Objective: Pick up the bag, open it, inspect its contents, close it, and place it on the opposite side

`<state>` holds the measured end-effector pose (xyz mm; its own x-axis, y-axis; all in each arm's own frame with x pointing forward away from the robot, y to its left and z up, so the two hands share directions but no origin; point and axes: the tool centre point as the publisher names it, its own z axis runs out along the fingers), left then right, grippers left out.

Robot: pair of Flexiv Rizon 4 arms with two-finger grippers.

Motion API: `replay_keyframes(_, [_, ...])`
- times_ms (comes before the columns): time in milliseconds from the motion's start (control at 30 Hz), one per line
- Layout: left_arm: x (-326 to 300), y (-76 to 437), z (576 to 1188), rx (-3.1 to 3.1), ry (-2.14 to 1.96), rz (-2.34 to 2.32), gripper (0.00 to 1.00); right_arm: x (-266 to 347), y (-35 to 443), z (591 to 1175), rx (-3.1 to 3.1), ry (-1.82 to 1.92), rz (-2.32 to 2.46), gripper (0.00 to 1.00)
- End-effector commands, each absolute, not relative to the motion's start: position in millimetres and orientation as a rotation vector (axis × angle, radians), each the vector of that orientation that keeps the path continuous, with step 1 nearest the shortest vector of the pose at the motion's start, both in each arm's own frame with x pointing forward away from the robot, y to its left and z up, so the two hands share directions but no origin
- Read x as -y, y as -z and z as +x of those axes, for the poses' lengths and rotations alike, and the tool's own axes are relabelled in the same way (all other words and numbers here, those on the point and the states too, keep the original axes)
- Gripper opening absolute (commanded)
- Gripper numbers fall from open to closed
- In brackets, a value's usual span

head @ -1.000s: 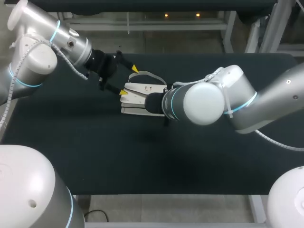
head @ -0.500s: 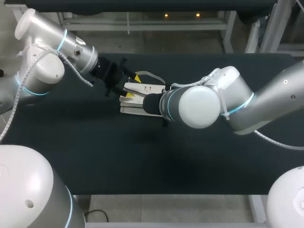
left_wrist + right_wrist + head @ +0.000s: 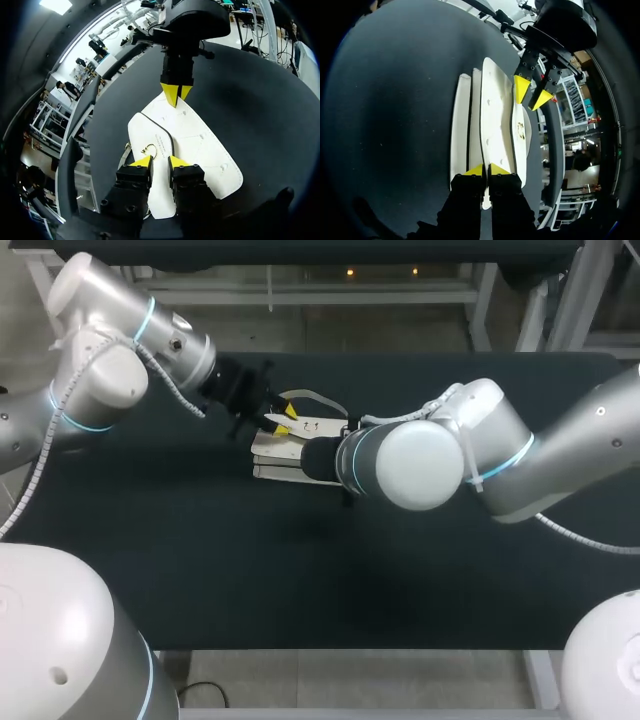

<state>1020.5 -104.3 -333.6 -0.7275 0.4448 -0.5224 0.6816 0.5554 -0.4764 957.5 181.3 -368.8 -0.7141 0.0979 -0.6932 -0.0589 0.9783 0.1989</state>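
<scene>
A white bag (image 3: 312, 430) lies flat on the black table (image 3: 200, 550), its flap with a small metal clasp (image 3: 149, 149) facing up. My right gripper (image 3: 486, 170) is shut on a thin panel at the bag's right end; in the head view the right arm (image 3: 420, 460) hides its fingers. My left gripper (image 3: 286, 418) is at the bag's opposite end. Its yellow tips stand a narrow gap apart over the flap's dark-seamed edge (image 3: 172, 145). The right wrist view shows the left gripper (image 3: 531, 92) astride the flap's end, beyond the bag (image 3: 495, 115).
A pale strap (image 3: 318, 397) loops out from the bag's far side. Both arms meet over the middle of the table, the left gripper (image 3: 160, 162) facing the right gripper (image 3: 175, 94) across the bag (image 3: 205, 145).
My left arm has moved right onto the bag's flap, and its fingers have narrowed from wide apart to a small gap. The right arm and bag have kept still.
</scene>
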Motion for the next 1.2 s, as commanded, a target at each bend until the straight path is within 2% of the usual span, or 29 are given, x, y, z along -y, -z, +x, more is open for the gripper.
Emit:
replay_keyframes(33, [101.4, 331.2, 1025.3, -2.452, 0.984, 0.925, 0.0, -179.6, 373.2, 955.5, -2.186, -0.27, 0.04, 0.0])
replay_keyframes(467, [102.3, 320.0, 1063.8, -2.524, 0.992, 0.803, 0.0, -179.6, 373.2, 955.5, -2.186, -0.27, 0.04, 0.0])
replay_keyframes(1033, [90.1, 293.6, 1054.1, -2.547, 0.946, 0.76, 0.0, -179.6, 373.2, 955.5, -2.186, -0.27, 0.04, 0.0])
replay_keyframes(1067, [89.7, 294.5, 1051.7, -2.528, 0.941, 0.768, 0.08, -179.6, 373.2, 955.5, -2.186, -0.27, 0.04, 0.0])
replay_keyframes(1200, [88.7, 299.2, 1042.8, -2.477, 0.941, 0.78, 0.83, -179.6, 373.2, 955.5, -2.186, -0.27, 0.04, 0.0])
